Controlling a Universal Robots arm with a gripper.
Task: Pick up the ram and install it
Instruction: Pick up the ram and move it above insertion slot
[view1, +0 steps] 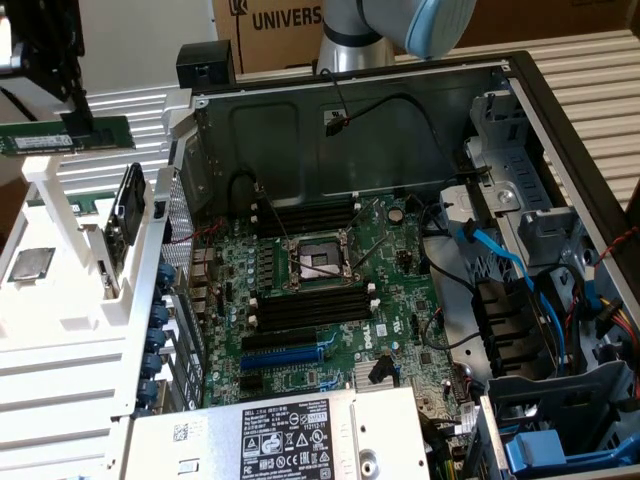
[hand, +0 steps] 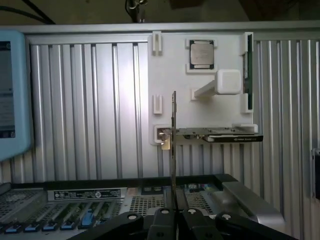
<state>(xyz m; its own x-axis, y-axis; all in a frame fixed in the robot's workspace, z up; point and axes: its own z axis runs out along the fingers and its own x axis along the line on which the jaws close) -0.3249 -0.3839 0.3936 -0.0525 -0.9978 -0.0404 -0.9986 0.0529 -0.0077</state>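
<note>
The ram (view1: 105, 133) is a long green stick held level in the air at the exterior view's upper left, above the white fixture (view1: 60, 340) and outside the open computer case. My gripper (view1: 80, 125) is shut on it from above, near its middle. In the wrist view the ram (hand: 173, 150) appears edge-on as a thin strip rising from between my fingertips (hand: 173, 214). The black memory slots (view1: 312, 310) lie on the motherboard (view1: 400, 300) below the processor socket (view1: 318, 262), with another bank of slots (view1: 305, 216) above it.
The white fixture holds a square silver processor chip (view1: 32, 263) (hand: 201, 54) and an upright black card (view1: 127, 212). The case's metal wall (view1: 180, 150) stands between the fixture and the motherboard. A power supply (view1: 290, 435) and cables (view1: 500, 260) crowd the case.
</note>
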